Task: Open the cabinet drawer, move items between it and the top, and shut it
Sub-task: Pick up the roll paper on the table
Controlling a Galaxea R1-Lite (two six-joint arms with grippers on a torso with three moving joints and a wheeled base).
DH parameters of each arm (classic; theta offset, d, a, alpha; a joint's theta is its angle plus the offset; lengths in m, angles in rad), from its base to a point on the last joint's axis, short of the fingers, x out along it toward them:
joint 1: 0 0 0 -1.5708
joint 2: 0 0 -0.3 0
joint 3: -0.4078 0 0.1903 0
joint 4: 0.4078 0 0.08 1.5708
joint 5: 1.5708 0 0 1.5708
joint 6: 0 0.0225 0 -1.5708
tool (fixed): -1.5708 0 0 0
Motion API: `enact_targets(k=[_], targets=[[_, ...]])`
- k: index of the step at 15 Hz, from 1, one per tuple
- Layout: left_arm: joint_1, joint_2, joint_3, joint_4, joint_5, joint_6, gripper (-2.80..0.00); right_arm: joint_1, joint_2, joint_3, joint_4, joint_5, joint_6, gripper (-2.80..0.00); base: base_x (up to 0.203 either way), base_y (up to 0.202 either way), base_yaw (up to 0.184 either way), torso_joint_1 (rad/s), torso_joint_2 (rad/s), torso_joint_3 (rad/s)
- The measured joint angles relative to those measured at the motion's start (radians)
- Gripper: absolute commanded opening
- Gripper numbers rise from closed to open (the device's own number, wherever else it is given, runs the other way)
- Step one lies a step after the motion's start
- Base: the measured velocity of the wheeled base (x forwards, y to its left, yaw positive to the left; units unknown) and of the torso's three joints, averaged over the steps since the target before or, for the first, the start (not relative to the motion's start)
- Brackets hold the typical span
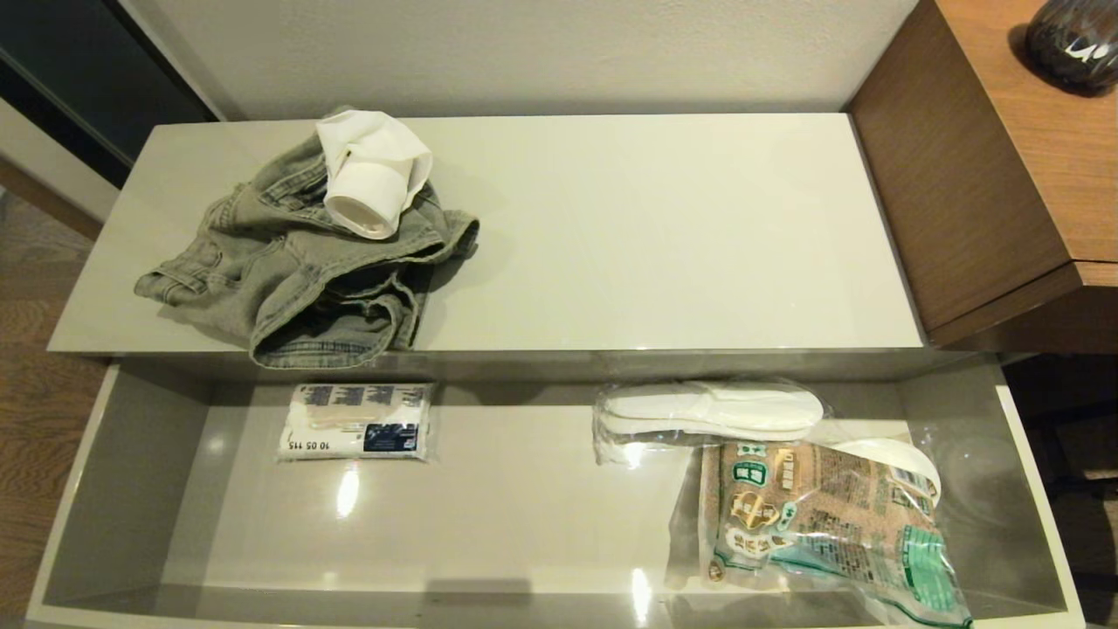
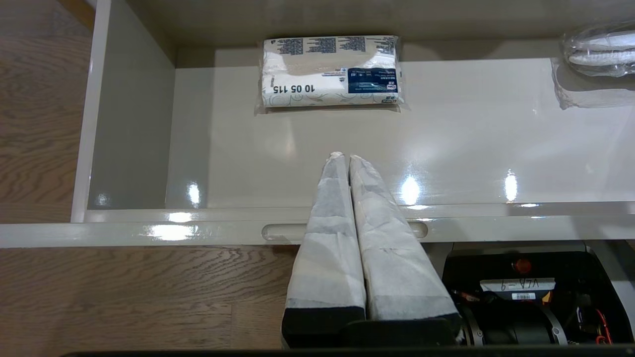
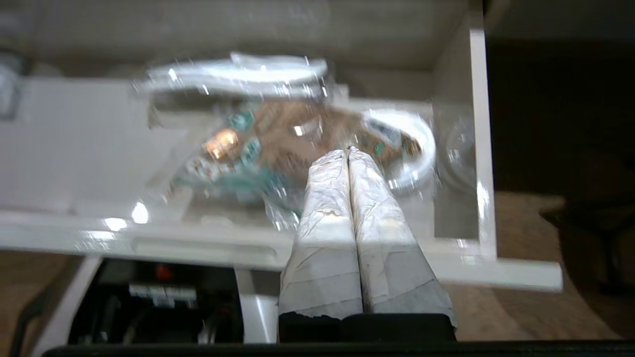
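The cabinet drawer (image 1: 122,489) stands pulled out below the cream-white top (image 1: 664,236). On the top's left part lies the grey-green denim garment (image 1: 288,271), and the white paper roll (image 1: 371,188) rests on it. Neither gripper shows in the head view. My left gripper (image 2: 346,157) is shut with nothing in it, over the drawer's front edge (image 2: 198,229) at one of its slots (image 2: 278,231). My right gripper (image 3: 348,152) is also shut and empty, above the drawer's front edge (image 3: 74,238) near the right end.
Inside the drawer lie a white tissue pack (image 1: 356,422) at the back left, white slippers in a clear bag (image 1: 712,412) and a green-and-brown printed packet (image 1: 821,524) at the right. A brown wood-grain desk (image 1: 987,166) rises on the right, with a dark vase (image 1: 1073,39) on it.
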Motion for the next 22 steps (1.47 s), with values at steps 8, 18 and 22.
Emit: enact_targets(k=[8, 18, 22], targets=[[0.0, 0.0, -0.001, 0.0, 0.0, -0.001, -2.8, -0.001, -0.003, 0.045, -0.054, -0.101, 0.077, -2.8, 0.0, 0.0, 0.0, 0.0, 0.0, 0.0], [0.0, 0.0, 0.0, 0.0, 0.0, 0.0, -2.8, -0.001, -0.003, 0.049, -0.055, -0.102, 0.078, -2.8, 0.0, 0.0, 0.0, 0.0, 0.0, 0.0], [0.0, 0.0, 0.0, 0.0, 0.0, -0.001, -2.8, -0.001, -0.003, 0.049, -0.054, -0.102, 0.078, -2.8, 0.0, 0.0, 0.0, 0.0, 0.0, 0.0]])
